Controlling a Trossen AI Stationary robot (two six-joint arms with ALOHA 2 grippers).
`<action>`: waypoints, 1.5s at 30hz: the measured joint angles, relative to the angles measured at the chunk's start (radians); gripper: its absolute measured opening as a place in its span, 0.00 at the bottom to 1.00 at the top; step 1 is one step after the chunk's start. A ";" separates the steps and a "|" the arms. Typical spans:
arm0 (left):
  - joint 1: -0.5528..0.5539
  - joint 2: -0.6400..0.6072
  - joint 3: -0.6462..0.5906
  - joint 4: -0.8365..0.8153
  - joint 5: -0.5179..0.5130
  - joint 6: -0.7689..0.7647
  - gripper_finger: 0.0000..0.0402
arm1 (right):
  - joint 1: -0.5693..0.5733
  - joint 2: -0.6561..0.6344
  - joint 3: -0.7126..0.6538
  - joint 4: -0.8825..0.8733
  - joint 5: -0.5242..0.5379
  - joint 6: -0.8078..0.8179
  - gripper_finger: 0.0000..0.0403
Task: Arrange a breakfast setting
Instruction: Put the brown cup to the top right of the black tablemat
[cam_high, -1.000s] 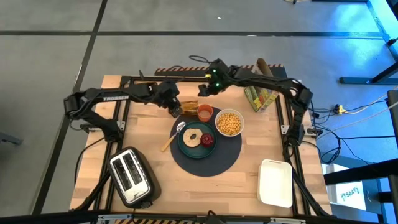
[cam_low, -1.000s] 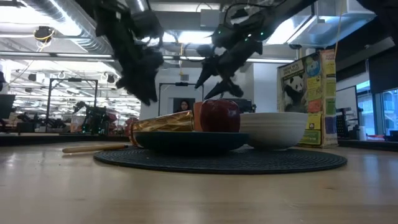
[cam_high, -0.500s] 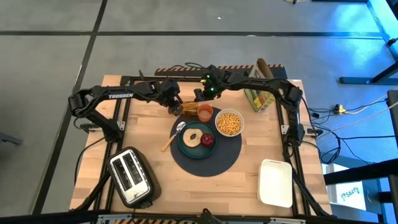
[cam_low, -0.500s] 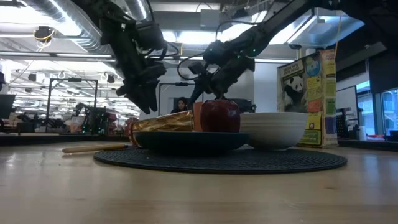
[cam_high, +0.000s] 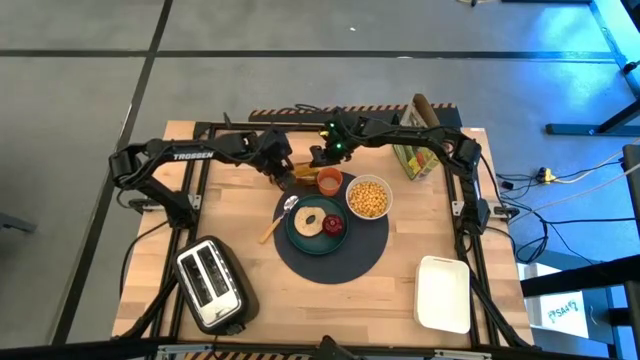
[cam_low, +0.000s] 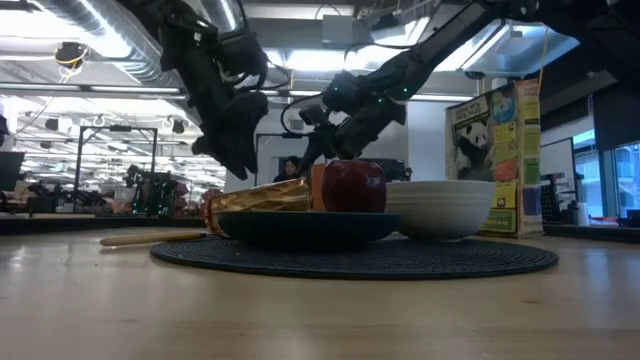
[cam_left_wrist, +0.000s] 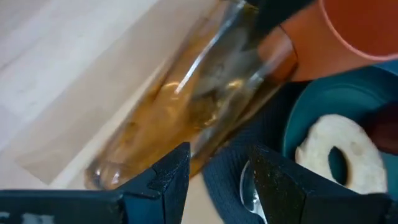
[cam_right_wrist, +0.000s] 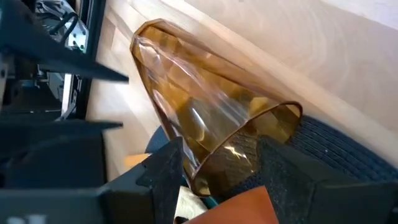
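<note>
Your left gripper (cam_high: 287, 170) has closed in on the tipped amber glass (cam_high: 303, 172), fingers spread; right gripper (cam_high: 318, 158) likewise, spread above it.

A: What colours are on the mat (cam_high: 340, 258)?
B: The mat is dark blue. On it sits a teal plate (cam_high: 303, 235) with a pale tan bagel (cam_high: 309, 219) and a deep red fruit (cam_high: 333, 224).
A: And at two o'clock from the plate?
B: A white bowl (cam_high: 368, 197), yellow inside. At twelve o'clock, an orange cup (cam_high: 329, 181) beside a clear amber glass (cam_right_wrist: 205, 140).
A: The rest?
B: Light wood table (cam_high: 240, 215), silver-and-black toaster (cam_high: 210, 283) at eight o'clock, white tray (cam_high: 442, 293) at four, and a green box with a black-and-white panda (cam_low: 492, 165).
</note>
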 joint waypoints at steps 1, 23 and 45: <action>-0.007 0.004 0.000 0.000 -0.001 0.000 0.40 | 0.001 0.000 0.000 0.007 0.002 0.000 0.48; -0.014 -0.012 0.000 -0.021 -0.180 -0.042 0.40 | 0.026 0.038 0.000 0.152 0.003 0.067 0.48; 0.007 0.092 0.000 0.112 -0.148 -0.032 0.40 | 0.025 0.038 -0.001 0.134 0.020 0.037 0.18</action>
